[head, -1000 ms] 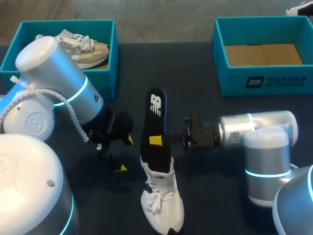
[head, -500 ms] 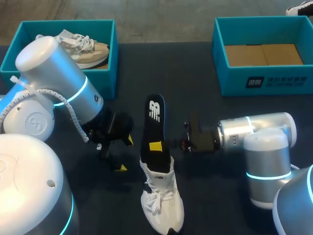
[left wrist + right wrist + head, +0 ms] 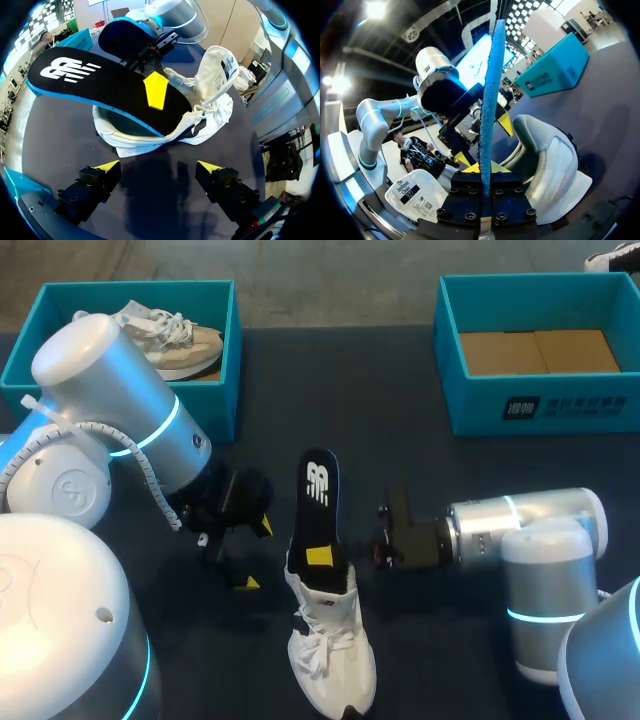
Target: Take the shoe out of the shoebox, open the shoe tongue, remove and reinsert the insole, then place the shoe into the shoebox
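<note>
clamping thin black blue-edged insole (image 3: 318, 495) edge-on: right gripper (image 3: 485, 167); insole end sits in soft white mesh shoe (image 3: 332, 650); left gripper (image 3: 157, 167) apart; teal shoebox (image 3: 222, 370) holds tan sneaker (image 3: 175, 340)

White lace-up shoe (image 3: 333, 645) rests on the dark surface (image 3: 400, 440), toe toward the near edge, tongue folded open. Black insole (image 3: 318, 495), white logo, blue underside: one end inside the shoe's opening, the rest projecting past the heel. Teal shoebox (image 3: 540, 405), open, well apart at far right.
</note>
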Robot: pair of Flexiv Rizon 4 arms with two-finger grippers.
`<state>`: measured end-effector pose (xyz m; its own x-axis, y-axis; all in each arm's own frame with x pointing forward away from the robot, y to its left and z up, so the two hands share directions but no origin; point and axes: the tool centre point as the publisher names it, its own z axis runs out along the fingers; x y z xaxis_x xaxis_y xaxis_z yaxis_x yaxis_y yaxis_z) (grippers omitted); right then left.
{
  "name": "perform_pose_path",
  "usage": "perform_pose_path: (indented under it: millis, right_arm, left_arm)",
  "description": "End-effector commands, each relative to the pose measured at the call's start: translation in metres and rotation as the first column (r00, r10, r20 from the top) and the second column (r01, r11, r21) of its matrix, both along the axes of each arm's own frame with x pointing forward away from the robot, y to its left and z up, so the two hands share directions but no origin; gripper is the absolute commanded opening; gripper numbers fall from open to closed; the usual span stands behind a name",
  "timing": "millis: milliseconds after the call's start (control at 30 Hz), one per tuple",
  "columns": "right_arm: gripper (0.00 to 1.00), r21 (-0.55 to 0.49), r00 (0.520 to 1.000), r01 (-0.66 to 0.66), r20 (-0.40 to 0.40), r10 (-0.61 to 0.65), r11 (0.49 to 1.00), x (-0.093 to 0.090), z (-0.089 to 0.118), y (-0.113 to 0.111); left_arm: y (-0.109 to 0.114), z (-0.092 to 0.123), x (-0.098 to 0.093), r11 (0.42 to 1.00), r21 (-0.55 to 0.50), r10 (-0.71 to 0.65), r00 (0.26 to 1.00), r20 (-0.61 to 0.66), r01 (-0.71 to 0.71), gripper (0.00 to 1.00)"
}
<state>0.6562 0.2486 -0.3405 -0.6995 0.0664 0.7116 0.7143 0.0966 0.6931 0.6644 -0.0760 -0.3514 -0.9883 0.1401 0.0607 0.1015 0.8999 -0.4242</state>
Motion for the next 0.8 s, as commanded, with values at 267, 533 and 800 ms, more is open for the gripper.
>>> perform_pose_path:
  millis: [267,533,800]
  right_arm:
    - [0.0,-0.009,1.0,0.005,-0.02,-0.005,1.0,-0.009,-0.003,0.002]
    - [0.24,-0.016,1.0,0.006,0.023,-0.006,1.0,0.003,0.01,0.003]
    - [0.23,-0.022,0.999,0.006,0.047,-0.005,1.0,0.015,0.017,0.002]
  left_arm:
    - [0.001,0.0,-0.002,1.0,-0.001,0.001,1.0,0.003,-0.001,1.0]
    - [0.001,0.0,-0.002,1.0,-0.001,0.001,1.0,0.003,-0.001,1.0]
    - [0.001,0.0,-0.002,1.0,-0.001,0.001,1.0,0.003,-0.001,1.0]
